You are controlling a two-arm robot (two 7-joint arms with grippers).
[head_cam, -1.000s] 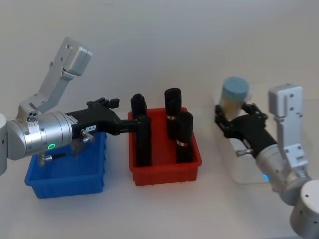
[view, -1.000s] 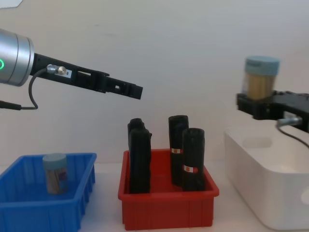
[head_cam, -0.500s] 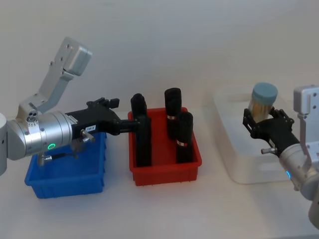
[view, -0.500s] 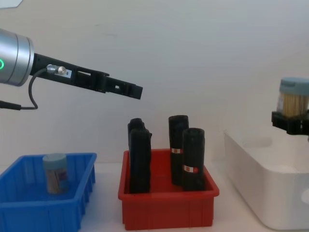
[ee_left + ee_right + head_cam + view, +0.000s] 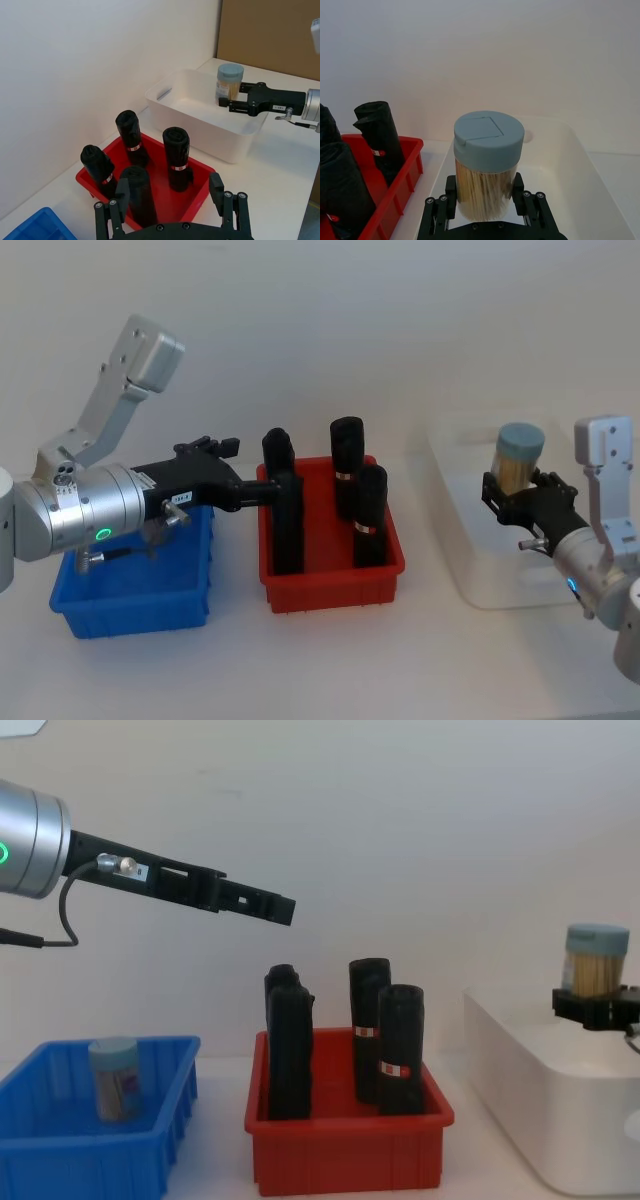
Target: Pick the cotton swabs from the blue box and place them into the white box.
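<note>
My right gripper (image 5: 516, 492) is shut on a jar of cotton swabs (image 5: 520, 452), clear with a pale blue lid (image 5: 489, 132). It holds the jar upright over the white box (image 5: 478, 575), its base about level with the rim. From the side, the jar (image 5: 596, 958) sticks up above the white box's rim (image 5: 520, 1030). Another jar of cotton swabs (image 5: 113, 1077) stands in the blue box (image 5: 100, 1145). My left gripper (image 5: 272, 490) hovers open, raised between the blue box (image 5: 130, 612) and the red bin.
A red bin (image 5: 330, 588) with several upright black rolls (image 5: 369, 512) sits between the blue and white boxes. My left arm's fingers (image 5: 262, 906) stretch out above it. A pale wall rises just behind the table.
My right gripper has carried the jar to the right and then down, from high above the white box's near corner to about rim height over it. The left arm has not moved.
</note>
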